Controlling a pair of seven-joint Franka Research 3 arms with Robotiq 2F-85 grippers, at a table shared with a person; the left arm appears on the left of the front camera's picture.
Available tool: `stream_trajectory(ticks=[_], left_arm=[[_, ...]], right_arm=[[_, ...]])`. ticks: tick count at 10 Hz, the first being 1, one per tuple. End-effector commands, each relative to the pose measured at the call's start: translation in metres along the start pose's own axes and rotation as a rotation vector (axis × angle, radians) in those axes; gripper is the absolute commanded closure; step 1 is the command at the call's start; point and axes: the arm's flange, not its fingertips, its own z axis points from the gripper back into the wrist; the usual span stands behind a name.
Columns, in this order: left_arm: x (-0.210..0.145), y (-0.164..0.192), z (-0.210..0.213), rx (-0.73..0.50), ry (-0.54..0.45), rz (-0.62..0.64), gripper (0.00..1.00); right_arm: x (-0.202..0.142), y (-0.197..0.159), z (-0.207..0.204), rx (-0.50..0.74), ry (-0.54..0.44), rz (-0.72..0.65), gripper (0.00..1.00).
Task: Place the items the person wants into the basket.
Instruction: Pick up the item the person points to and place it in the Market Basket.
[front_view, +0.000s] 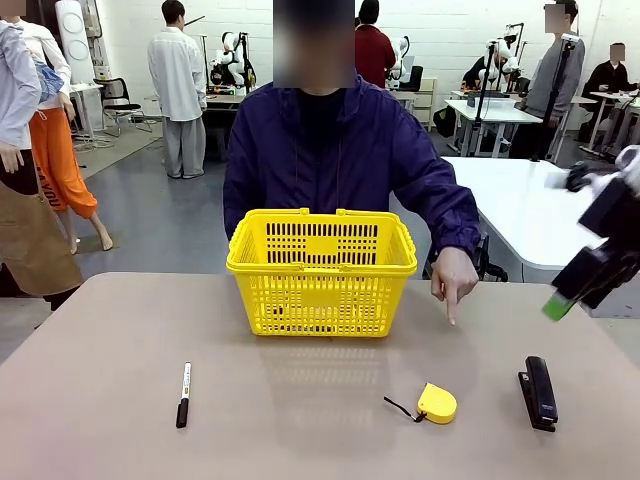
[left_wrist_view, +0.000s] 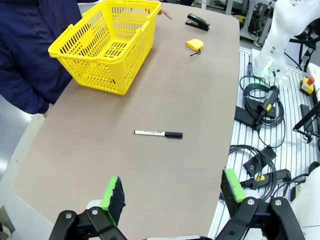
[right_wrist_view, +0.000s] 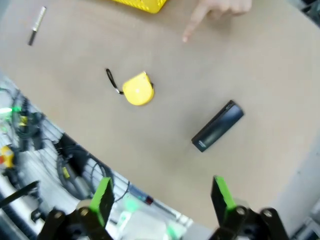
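Right gripper (right_wrist_view: 162, 196), nearest, hangs released and empty over the table (front_view: 300, 440); left gripper (left_wrist_view: 172, 189) likewise spread wide; yellow basket (front_view: 320, 300) stands far centre; person's hand (front_view: 455, 278) points downward; tape measure (front_view: 437, 403) lies apart beyond the right gripper's fingers, left of the stapler (front_view: 538, 392).

Robot posture, both wrist cameras and front. Left hand (left_wrist_view: 172, 189): its two green-padded fingers (left_wrist_view: 113, 194) stand spread wide with nothing between them, aimed down and forward. Right hand (right_wrist_view: 161, 194): fingers likewise parted and empty, facing downward. Right arm (front_view: 612, 220) enters from the right edge, held raised in the air, the wrist tilted down and inward, its outline blurred.
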Motion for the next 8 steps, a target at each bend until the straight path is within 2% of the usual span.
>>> stream_trajectory(ticks=[1, 3, 5, 6, 8], left_arm=[[-0.003, -0.001, -0.001, -0.008, -0.021, -0.022, 0.0], [-0.003, -0.001, -0.001, -0.008, -0.021, -0.022, 0.0], [-0.003, -0.001, -0.001, -0.008, -0.021, -0.022, 0.0], [-0.003, -0.001, -0.001, -0.008, -0.021, -0.022, 0.0], [-0.003, -0.001, -0.001, -0.008, -0.021, -0.022, 0.0]], right_arm=[[0.012, 0.013, -0.032, -0.063, 0.056, -0.004, 0.0], [0.018, 0.028, -0.049, -0.068, 0.075, 0.024, 0.0], [0.016, 0.026, -0.036, -0.014, 0.036, 0.036, 0.0], [0.016, 0.031, -0.049, -0.037, 0.075, 0.041, 0.0], [0.016, 0.031, -0.049, -0.037, 0.075, 0.041, 0.0]])
